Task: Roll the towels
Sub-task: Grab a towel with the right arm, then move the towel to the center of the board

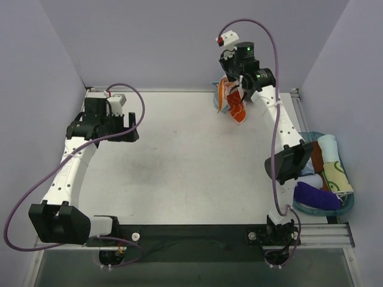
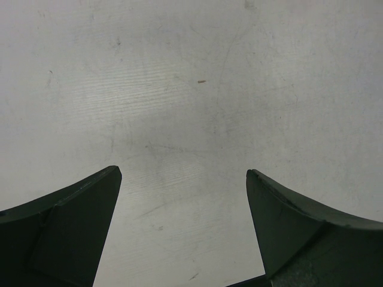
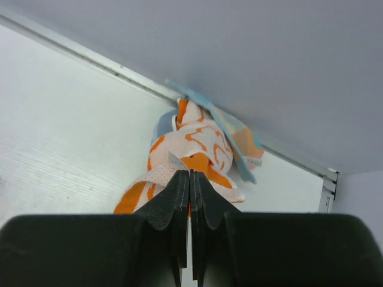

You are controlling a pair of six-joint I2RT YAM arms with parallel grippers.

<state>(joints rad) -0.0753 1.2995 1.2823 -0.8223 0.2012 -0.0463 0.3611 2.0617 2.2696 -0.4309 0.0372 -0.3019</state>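
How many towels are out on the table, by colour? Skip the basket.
White towel with orange print: 1, pinched in the right fingers
Light blue towel: 1, bunched behind it at the back edge
Total: 2

Towels point(image 1: 233, 106) at table's point(image 1: 179, 167) far edge, right of centre; basket point(image 1: 349, 206) of cloths point(image 1: 317, 196) beside right edge

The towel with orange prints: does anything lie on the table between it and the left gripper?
Nothing visible does. The table between the open left gripper and the towel is bare; the right gripper is shut on the towel, at the far edge.
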